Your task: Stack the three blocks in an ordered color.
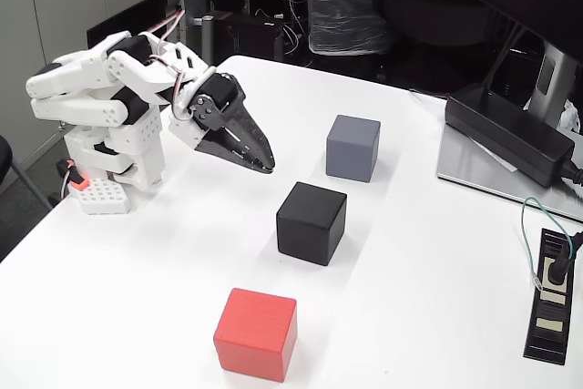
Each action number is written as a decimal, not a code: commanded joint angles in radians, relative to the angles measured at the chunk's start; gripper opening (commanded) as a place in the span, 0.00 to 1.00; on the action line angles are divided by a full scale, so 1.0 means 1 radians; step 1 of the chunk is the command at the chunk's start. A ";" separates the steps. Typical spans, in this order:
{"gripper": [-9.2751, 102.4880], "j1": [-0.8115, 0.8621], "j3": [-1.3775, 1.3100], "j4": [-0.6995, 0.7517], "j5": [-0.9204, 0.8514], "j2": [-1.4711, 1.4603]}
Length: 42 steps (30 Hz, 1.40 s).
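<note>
1. Three matte, sharp-edged cubes stand apart on the smooth white table point(137, 316) in a slanted row.
2. The red block point(256, 333) is nearest the camera, the black block point(311, 222) sits in the middle, and the blue-grey block point(353, 148) is farthest.
3. Being cubes, they have no long axis; each is turned with a flat face roughly toward the camera.
4. The white plastic arm is folded at left; its dark, tapered gripper point(264, 165) hangs above the table, pointing down-right, fingers together, clear of all blocks.
5. A long black power brick point(510, 134) lies at right.
</note>
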 commanded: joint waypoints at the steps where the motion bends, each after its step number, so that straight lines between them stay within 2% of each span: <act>1: 0.07 0.002 -0.006 -0.012 0.011 0.008; 20: 0.08 0.014 -0.014 -0.011 0.008 0.008; 32: 0.32 0.015 -0.135 0.005 -0.002 0.006; 42: 0.35 0.003 -0.446 0.209 -0.002 -0.051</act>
